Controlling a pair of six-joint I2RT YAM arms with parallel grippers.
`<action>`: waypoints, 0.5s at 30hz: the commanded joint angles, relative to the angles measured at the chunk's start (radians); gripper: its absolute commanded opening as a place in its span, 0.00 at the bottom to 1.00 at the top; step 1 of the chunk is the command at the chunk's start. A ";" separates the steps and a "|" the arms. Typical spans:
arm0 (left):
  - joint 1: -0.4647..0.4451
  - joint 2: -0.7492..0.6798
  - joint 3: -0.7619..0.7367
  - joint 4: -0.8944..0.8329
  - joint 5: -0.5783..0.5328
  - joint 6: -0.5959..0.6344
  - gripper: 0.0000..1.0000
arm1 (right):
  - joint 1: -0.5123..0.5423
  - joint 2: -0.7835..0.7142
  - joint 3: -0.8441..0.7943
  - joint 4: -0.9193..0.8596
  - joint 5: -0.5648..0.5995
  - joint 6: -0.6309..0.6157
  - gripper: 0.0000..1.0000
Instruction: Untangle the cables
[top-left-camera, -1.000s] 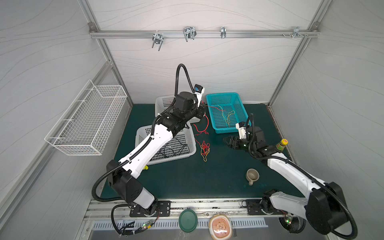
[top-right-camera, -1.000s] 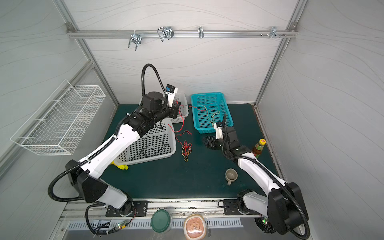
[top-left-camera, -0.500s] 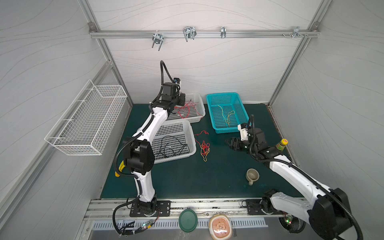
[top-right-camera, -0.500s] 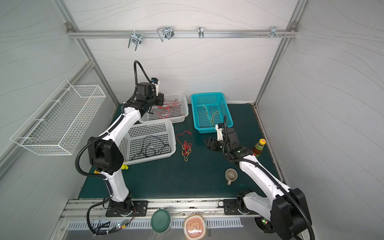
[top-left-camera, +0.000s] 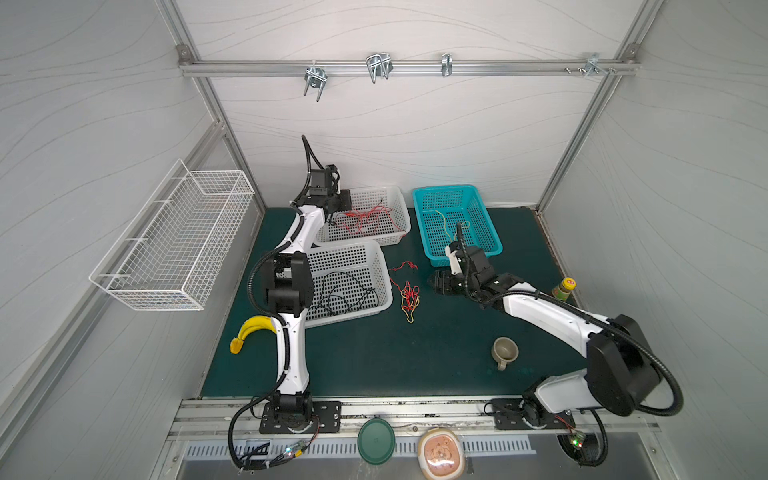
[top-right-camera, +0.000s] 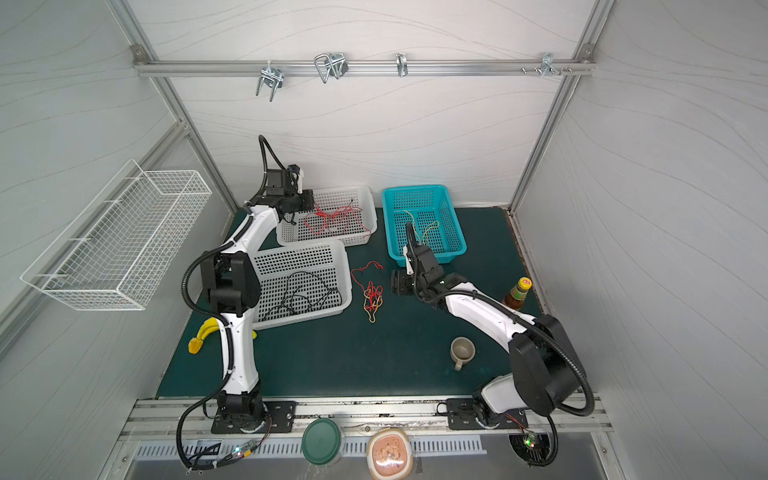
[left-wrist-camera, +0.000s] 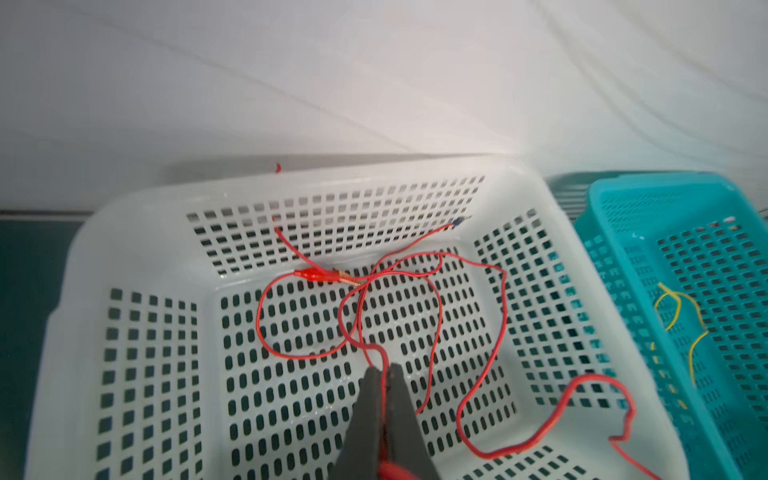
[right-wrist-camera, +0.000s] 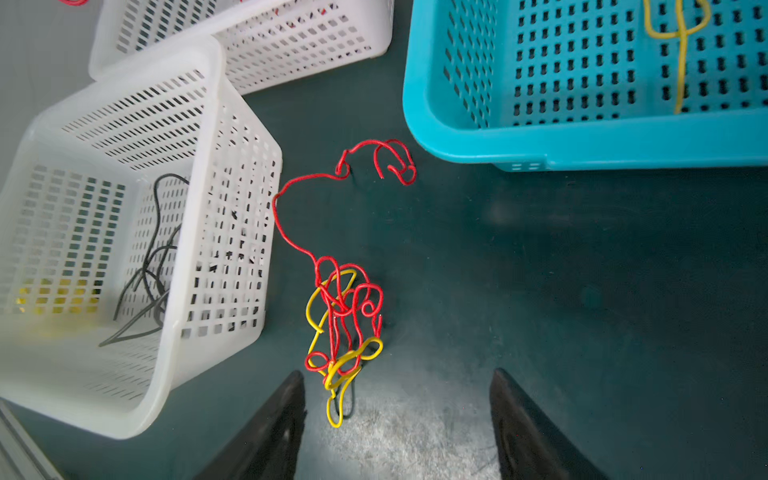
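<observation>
Dark green matting (top-left-camera: 374, 365) is enclosed by white walls (top-left-camera: 415, 124). Over the far white basket (left-wrist-camera: 291, 183), the left gripper (left-wrist-camera: 384, 370) is shown with jaws pressed together, pinching a red cable (left-wrist-camera: 504, 307) looped across the basket floor. The right gripper (right-wrist-camera: 397, 374) is held with jaws spread wide near a red-and-yellow tangle (right-wrist-camera: 345, 307), which is laid on the matting between a nearer white basket (right-wrist-camera: 232, 208) and a teal basket (right-wrist-camera: 582, 141).

We see thin red and yellow wires (right-wrist-camera: 340, 307), a dark green mat (top-left-camera: 374, 353), white perforated plastic baskets (top-left-camera: 345, 245), and one turquoise perforated plastic basket (top-left-camera: 444, 189).
</observation>
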 joint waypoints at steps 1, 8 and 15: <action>-0.004 0.029 0.054 -0.045 -0.039 0.004 0.00 | 0.016 0.068 0.064 0.005 0.033 0.013 0.70; -0.004 -0.008 0.009 -0.060 -0.024 0.048 0.90 | 0.033 0.221 0.191 -0.049 0.068 0.021 0.71; -0.006 -0.125 -0.064 -0.014 0.025 0.062 1.00 | 0.058 0.311 0.249 -0.055 0.054 0.015 0.71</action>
